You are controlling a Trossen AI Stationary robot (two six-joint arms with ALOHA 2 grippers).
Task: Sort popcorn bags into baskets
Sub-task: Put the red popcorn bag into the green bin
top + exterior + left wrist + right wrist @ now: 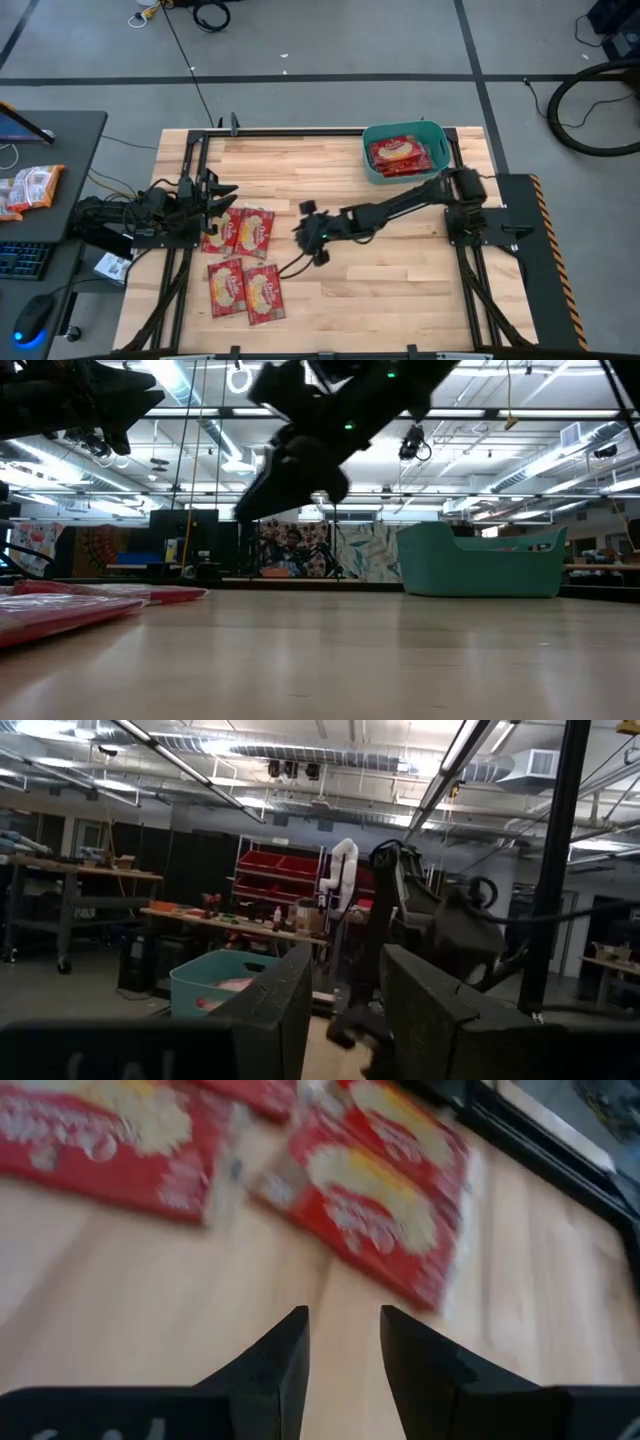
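Note:
Several red popcorn bags (253,231) lie flat on the left part of the table. In the right wrist view they appear blurred (385,1200), and in the low view they lie at the left edge (90,600). The teal basket (372,160) stands at the far right corner with red bags inside it (400,153). My right gripper (304,232) is stretched out over the table's middle, open and empty, raised above the wood (290,470) just to the right of the bags, with its fingers (343,1335) pointing toward them. My left gripper (222,190) waits open at the left edge, by the bags' far side.
The basket (215,982) also shows in the left wrist view past my right arm. An orange-and-white snack bag (30,188), a keyboard and a mouse lie on the side desk to the left. Bare wood stretches across the middle and near right of the table (400,280).

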